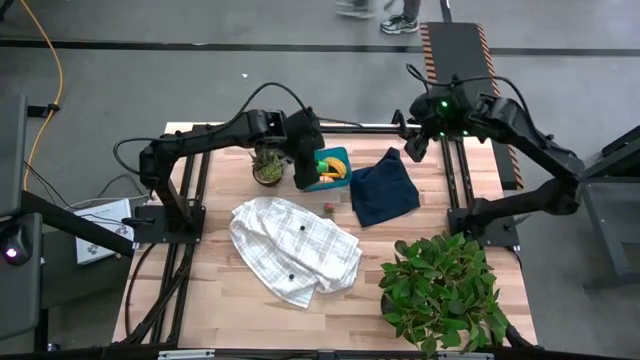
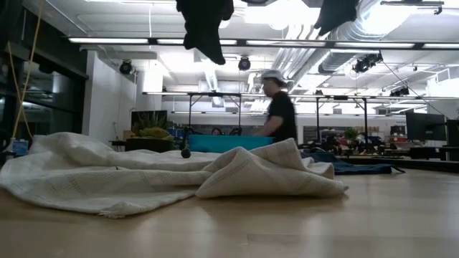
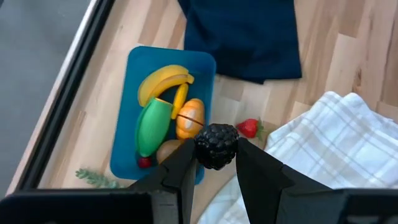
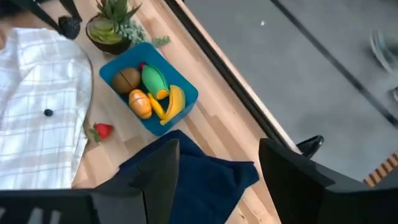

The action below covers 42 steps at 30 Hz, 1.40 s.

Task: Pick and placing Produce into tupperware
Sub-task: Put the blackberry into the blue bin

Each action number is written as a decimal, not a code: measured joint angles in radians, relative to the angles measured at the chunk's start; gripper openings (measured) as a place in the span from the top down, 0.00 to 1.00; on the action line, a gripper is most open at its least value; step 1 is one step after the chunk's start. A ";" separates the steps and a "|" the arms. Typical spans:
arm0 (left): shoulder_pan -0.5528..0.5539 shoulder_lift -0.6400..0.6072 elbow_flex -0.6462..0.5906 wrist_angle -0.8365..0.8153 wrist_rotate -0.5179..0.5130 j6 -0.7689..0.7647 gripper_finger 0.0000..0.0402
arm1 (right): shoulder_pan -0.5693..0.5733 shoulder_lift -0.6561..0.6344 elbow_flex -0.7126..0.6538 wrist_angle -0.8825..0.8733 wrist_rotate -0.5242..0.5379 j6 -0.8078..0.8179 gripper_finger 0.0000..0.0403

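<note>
The teal tupperware [image 3: 134, 74] stands near the table's far edge, holding a yellow banana [image 3: 163, 81], a green piece [image 3: 152, 124], an orange piece [image 3: 189, 118] and a brown piece [image 4: 127, 78]. A red strawberry [image 3: 249, 127] lies on the wood beside it. Two dark berries [image 1: 302, 228] rest on the white checked cloth [image 1: 295, 245]. My left gripper [image 3: 214, 163] hovers at the tupperware's near-left side [image 1: 308, 160], shut on a blackberry [image 3: 216, 146]. My right gripper [image 4: 217, 171] is open, high above the navy cloth's far edge [image 1: 415, 140]. My left gripper pinches the blackberry's two sides [image 3: 200, 149] between its two fingertips [image 3: 183, 163], coming from above and pointing down. The berry sits at the fingers' free ends, lifted clear of the table, over the tupperware's near end.
A small spiky potted plant [image 1: 267, 165] stands just left of the tupperware. The navy cloth [image 1: 385, 190] lies to its right. A big leafy plant [image 1: 445, 290] fills the near right corner. A person [image 2: 280, 107] shows in the room beyond the table.
</note>
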 joint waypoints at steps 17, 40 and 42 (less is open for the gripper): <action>0.105 0.001 -0.025 0.052 0.078 0.177 0.76 | 0.003 0.229 -0.001 0.056 -0.171 -0.035 0.47; 0.216 0.002 -0.329 0.270 0.187 0.258 0.76 | 0.048 0.329 -0.001 0.164 -0.171 0.009 0.47; 0.216 0.002 -0.355 0.292 0.187 0.259 0.76 | 0.047 0.329 -0.001 0.174 -0.171 0.017 0.47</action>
